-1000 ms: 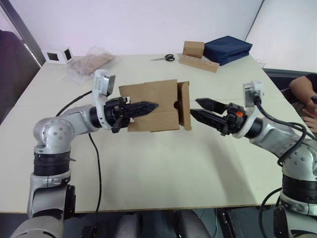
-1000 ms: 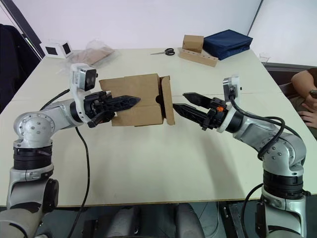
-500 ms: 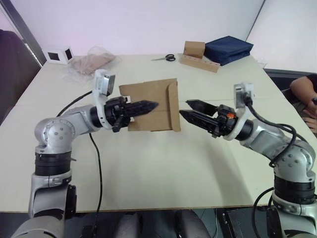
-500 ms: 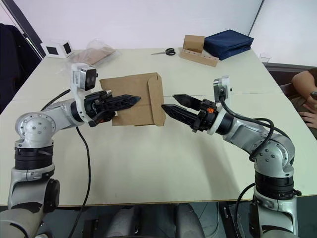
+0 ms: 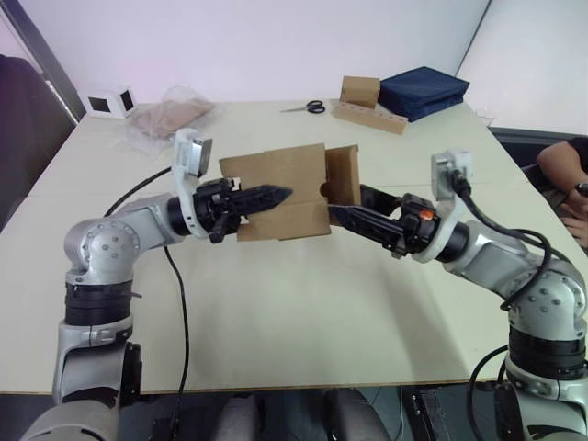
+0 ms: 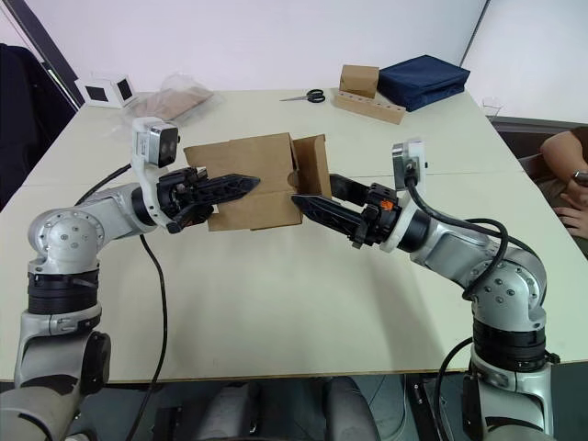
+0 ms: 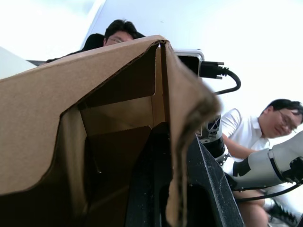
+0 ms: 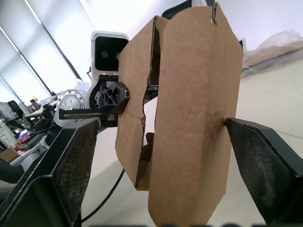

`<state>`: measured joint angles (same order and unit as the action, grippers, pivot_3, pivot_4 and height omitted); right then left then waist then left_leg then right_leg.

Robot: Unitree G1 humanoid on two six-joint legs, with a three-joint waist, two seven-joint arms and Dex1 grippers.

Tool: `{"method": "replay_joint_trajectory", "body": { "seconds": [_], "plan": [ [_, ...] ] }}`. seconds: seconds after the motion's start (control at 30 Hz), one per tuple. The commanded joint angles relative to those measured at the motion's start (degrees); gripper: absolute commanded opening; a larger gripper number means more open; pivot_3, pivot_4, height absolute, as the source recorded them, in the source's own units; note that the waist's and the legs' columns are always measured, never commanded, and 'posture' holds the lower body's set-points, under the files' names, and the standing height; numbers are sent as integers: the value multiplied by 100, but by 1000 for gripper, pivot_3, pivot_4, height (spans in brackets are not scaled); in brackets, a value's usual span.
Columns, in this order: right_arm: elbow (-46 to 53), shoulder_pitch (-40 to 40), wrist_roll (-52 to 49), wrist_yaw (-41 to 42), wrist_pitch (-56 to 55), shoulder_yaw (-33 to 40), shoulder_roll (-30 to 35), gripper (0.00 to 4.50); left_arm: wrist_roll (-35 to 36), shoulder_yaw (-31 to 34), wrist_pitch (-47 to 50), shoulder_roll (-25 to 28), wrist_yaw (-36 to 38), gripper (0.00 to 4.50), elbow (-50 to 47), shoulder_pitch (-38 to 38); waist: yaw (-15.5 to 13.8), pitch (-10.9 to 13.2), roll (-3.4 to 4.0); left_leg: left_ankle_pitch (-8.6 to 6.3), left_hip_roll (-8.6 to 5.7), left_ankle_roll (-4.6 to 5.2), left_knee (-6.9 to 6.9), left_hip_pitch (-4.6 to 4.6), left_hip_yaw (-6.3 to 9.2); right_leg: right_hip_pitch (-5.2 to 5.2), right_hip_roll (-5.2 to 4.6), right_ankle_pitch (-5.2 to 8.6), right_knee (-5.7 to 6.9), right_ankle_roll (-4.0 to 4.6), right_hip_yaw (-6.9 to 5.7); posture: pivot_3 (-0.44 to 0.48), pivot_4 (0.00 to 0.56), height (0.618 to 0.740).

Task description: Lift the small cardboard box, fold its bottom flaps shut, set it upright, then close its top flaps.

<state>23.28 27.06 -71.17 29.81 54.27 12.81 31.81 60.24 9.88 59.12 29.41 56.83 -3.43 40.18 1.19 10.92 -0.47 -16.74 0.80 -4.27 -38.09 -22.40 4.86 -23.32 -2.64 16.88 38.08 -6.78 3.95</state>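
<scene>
left claw (image 5: 276, 195) is clamped on a wall of the box (image 5: 276, 191): one finger inside, one outside, seen in the left wrist view with the cardboard edge pinched between them. it holds the box off the counter (image 5: 276, 312), lying on its side, so the flap end faces the right arm. that's the point of the pose: left is the fixture, right does the folding.

right claw (image 6: 312, 195) is spread wide with nothing gripped. in the right wrist view its fingers (image 8: 71, 156) straddle the end flap (image 8: 194, 104), one on each side of it. from the head camera the lower finger sits at the box's lower edge and the upper one goes behind the flap. the flap (image 5: 342, 181) stands out from the box end, not closed; can't tell whether a finger is actually touching it.

judgement: mid bottom-flap fold. the next push should go flat against the flap toward the box while the left grip takes the load. risk is the box pivoting around a single-wall pinch.

far side of the counter: scissors (image 5: 305, 107), a second box on a holed strip (image 5: 366, 99), a blue bag (image 5: 424, 89), a plastic bag (image 5: 170, 115). all well apart from the work. a person's arm (image 5: 562, 163) is at the right edge.
</scene>
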Motion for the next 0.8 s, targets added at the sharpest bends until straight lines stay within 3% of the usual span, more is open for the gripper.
{"method": "replay_joint_trajectory", "body": {
  "seconds": [0.03, 0.37, 0.47, 0.63, 0.8],
  "plan": [
    [182, 12, -328, 11, -35, 241, 166, 4433, -64, 43, -144, 110, 80, 0, -33, -5, -1, 0, 0, 0, 0, 0, 0, 0, 0, 0, 0, 0, 0, 0, 0, 0, 150, 740],
    [-108, 13, -550, -50, -92, 320, 227, 4433, -93, 17, -182, 156, 107, 0, -76, -26, -1, 0, 0, 0, 0, 0, 1, 0, 0, 0, 0, 0, -1, 0, 0, 0, 150, 740],
    [-148, 50, -583, -75, -93, 283, 188, 3766, -77, 23, -175, 151, 88, 0, -89, -17, -1, 0, 0, 0, 0, 1, 2, 0, 0, 0, 0, 0, -2, 0, 0, 0, 150, 740],
    [-197, 62, -573, -84, -89, 205, 122, 1939, -86, 6, -193, 110, 54, 0, -97, 0, -1, 0, 0, 0, 0, 0, 2, 0, 0, 0, 0, 0, -1, 0, 0, 0, 150, 740],
    [-189, 45, -621, -159, -51, 165, 71, 1939, -65, 21, -186, 95, 26, 0, -130, -7, 0, 0, 0, 0, 0, 1, 2, 0, 0, 0, 0, 0, -2, 0, 0, 0, 150, 740]
  ]
}}
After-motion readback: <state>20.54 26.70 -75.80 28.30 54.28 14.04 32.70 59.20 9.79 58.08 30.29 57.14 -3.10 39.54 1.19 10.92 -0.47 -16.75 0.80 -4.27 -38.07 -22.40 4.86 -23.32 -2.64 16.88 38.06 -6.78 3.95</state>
